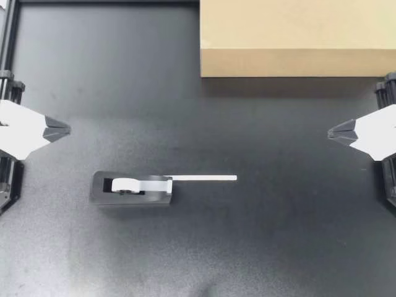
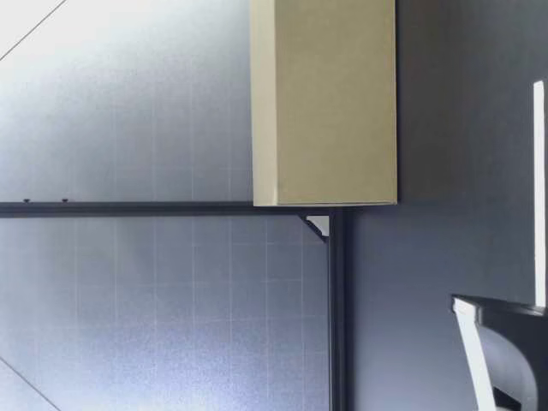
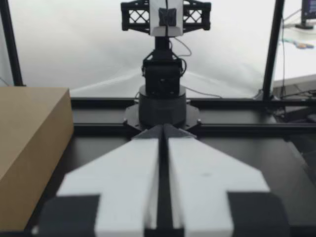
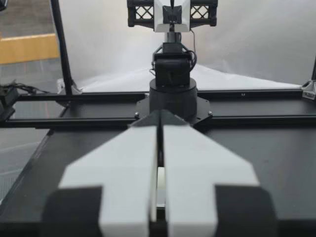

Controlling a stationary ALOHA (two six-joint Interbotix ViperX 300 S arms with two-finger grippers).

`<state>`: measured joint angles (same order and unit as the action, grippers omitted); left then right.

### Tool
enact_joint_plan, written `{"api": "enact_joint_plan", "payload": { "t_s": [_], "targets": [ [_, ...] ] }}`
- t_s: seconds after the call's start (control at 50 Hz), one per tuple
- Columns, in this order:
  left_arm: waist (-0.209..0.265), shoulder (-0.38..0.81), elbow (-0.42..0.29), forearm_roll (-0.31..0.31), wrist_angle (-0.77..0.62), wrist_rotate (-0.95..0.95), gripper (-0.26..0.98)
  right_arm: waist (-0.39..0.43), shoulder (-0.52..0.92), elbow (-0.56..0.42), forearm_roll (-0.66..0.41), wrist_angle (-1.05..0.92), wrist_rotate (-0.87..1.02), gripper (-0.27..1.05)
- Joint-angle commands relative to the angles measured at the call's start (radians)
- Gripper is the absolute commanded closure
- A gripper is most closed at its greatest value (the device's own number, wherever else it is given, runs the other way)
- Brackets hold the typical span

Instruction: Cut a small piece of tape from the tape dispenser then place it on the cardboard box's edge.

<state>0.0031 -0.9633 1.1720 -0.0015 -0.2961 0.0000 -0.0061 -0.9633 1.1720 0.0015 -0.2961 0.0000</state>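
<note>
Empty and pressed together: left pincer [image 1: 67, 130], right pincer [image 1: 330, 132]. Open right, pinch tape strip [image 1: 204, 178] near free end, seemingly off the bench [image 1: 260, 235]; left pins tape dispenser [image 1: 132, 189].

Your left gripper [image 1: 67, 130] hangs out at its own side, tip pointing inward, fingers pressed flat together. Your right gripper [image 1: 331, 132] faces it from the opposite side, fingers together too, and the two arms sit level and well apart.
</note>
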Motion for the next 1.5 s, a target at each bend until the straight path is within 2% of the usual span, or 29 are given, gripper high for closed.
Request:
{"api": "enact_joint_plan", "payload": {
  "t_s": [0.0, 0.12, 0.28, 0.52, 0.64, 0.84, 1.1, 1.24, 1.48],
  "targets": [
    [0.017, 0.008, -0.014, -0.003, -0.017, 0.003, 0.83, -0.005, 0.003, -0.017, -0.002, -0.008, 0.000, 0.91],
    [0.017, 0.008, -0.003, -0.002, -0.029, 0.003, 0.85, -0.005, 0.031, -0.026, -0.002, -0.064, 0.003, 0.93],
    [0.017, 0.014, 0.017, -0.003, -0.058, 0.014, 0.85, -0.018, 0.195, -0.101, 0.005, -0.172, 0.006, 0.93],
    [0.017, 0.028, 0.041, -0.003, -0.078, 0.002, 0.85, -0.041, 0.600, -0.383, 0.029, -0.072, 0.014, 0.93],
    [0.017, 0.031, 0.049, -0.003, -0.078, 0.000, 0.85, -0.041, 0.782, -0.543, 0.031, 0.077, 0.015, 0.93],
    [0.017, 0.032, 0.063, -0.003, -0.078, 0.000, 0.85, -0.041, 1.014, -0.848, 0.031, 0.549, 0.009, 0.93],
    [0.017, 0.034, 0.080, -0.003, -0.077, 0.003, 0.85, -0.041, 1.187, -1.083, 0.054, 0.896, 0.003, 0.93],
    [0.017, 0.035, 0.087, -0.003, -0.078, 0.005, 0.85, -0.060, 1.259, -1.173, 0.150, 1.032, -0.035, 0.93],
    [0.017, 0.037, 0.092, -0.003, -0.078, 0.005, 0.85, -0.169, 1.345, -1.247, 0.565, 1.183, -0.293, 0.92]
  ]
}}
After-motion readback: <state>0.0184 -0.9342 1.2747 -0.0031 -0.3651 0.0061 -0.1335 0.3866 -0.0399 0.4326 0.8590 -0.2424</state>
